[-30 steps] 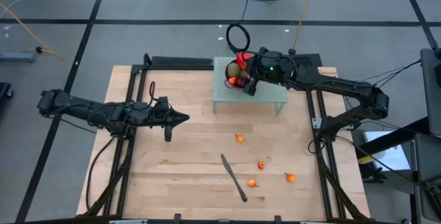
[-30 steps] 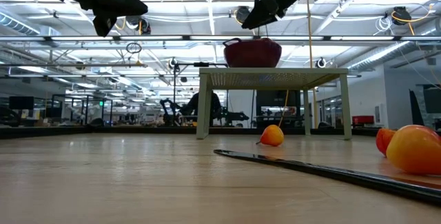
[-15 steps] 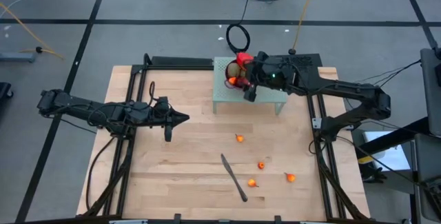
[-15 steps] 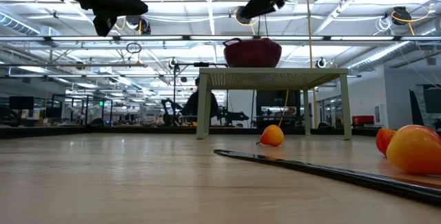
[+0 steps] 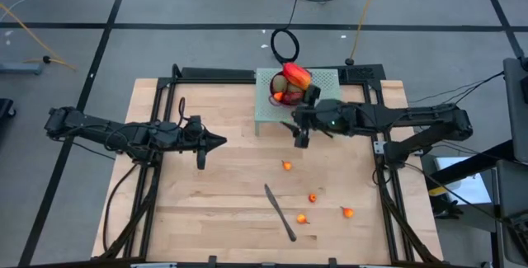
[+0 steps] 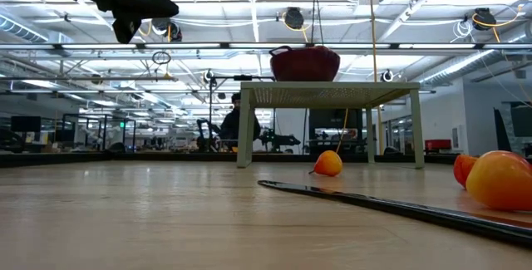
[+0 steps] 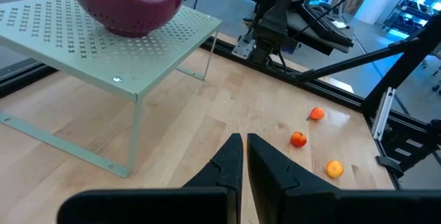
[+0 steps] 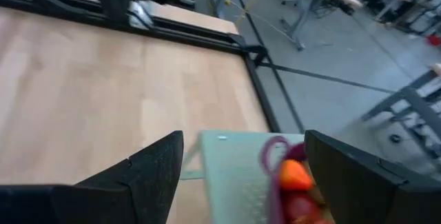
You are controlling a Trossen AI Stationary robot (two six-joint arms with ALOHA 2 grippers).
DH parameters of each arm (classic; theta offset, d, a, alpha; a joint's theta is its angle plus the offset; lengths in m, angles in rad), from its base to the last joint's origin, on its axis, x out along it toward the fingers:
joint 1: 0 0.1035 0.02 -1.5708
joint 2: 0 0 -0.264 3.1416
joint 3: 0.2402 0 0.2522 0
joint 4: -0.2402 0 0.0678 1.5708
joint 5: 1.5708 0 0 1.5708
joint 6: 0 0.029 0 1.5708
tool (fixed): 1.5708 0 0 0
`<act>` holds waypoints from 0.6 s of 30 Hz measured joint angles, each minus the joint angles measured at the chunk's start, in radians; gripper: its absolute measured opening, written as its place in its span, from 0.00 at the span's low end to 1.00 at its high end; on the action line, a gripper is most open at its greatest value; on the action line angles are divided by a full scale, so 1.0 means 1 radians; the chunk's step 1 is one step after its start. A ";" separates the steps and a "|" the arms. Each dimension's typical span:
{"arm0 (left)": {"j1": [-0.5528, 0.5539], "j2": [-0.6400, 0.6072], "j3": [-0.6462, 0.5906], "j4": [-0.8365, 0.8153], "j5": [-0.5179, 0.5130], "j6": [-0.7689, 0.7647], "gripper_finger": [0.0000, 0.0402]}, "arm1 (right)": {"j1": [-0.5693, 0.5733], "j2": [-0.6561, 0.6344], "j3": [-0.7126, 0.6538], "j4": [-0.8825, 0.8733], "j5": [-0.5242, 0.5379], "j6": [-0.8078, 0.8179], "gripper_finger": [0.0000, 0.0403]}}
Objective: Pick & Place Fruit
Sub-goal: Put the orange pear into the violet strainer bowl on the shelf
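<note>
A: Where is the fruit right now?

B: Part of it is heaped in the purple bowl [image 5: 286, 88] on the small pale green stand [image 5: 323, 116] at the far side of the counter [image 5: 214, 218]; the red-yellow mango [image 5: 297, 77] lies on top of the heap; four tiny orange-red pieces are loose on the wood, one [image 5: 286, 166] near the middle and three [image 5: 313, 197] [image 5: 302, 218] [image 5: 347, 212] towards the near right, beside the long knife [image 5: 280, 212].

A: And the end effectors?

B: The right end effector [image 5: 300, 131] is in the air at the stand's front edge, fingers spread wide with nothing between them; its wrist view shows the bowl and some red and orange fruit beyond the gap. The left end effector [image 5: 220, 142] hangs over the left half of the counter, well apart from every piece, its fingers [image 7: 229, 162] pressed together and holding nothing.
</note>
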 joint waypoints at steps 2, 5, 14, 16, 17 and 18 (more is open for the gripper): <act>0.000 0.000 0.000 0.000 0.000 -0.001 0.05 | 0.029 -0.002 0.000 -0.005 0.000 0.026 0.72; 0.000 0.000 0.000 0.000 0.000 -0.001 0.05 | 0.073 -0.003 0.000 -0.030 0.001 0.061 0.72; 0.000 0.000 0.000 0.000 0.000 -0.001 0.05 | 0.199 -0.002 0.000 -0.135 0.000 0.187 0.72; 0.000 0.000 0.000 0.000 0.000 -0.001 0.05 | 0.222 -0.002 0.000 -0.147 0.000 0.228 0.72; 0.000 0.000 0.000 0.000 0.000 -0.001 0.05 | 0.234 -0.002 0.000 -0.155 0.000 0.247 0.72; 0.000 0.000 0.000 0.000 0.000 -0.001 0.05 | 0.245 -0.002 0.000 -0.167 0.000 0.267 0.72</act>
